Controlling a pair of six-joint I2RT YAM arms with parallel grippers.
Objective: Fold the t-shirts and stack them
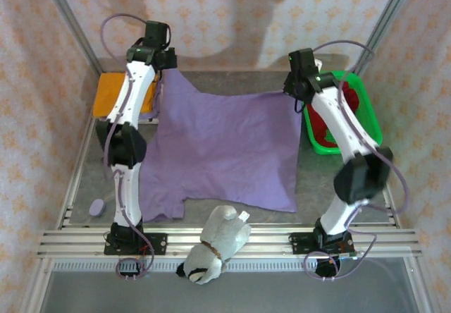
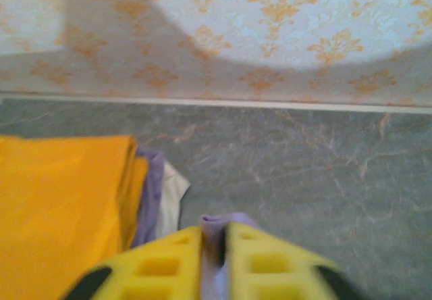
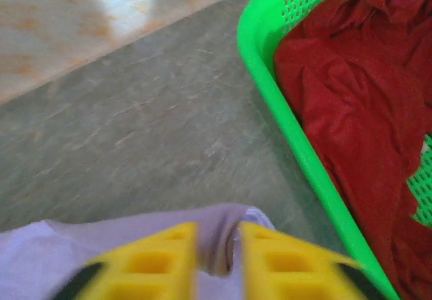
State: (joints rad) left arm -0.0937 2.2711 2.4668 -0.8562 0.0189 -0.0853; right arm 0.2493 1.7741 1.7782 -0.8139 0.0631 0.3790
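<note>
The left gripper and right gripper each pinched a far corner of the purple t-shirt (spread flat).

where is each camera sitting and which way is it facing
Top external: above and behind the arm bases, looking down on the table; left arm and right arm reach the purple t-shirt.
Left wrist: on the left arm, raised, facing the far wall beside the orange t-shirt; left jaws at the bottom, purple cloth between them.
Right wrist: on the right arm, tilted toward the green basket holding the red t-shirt; right jaws likewise around purple cloth.
Shared: all three show the purple t-shirt.
</note>
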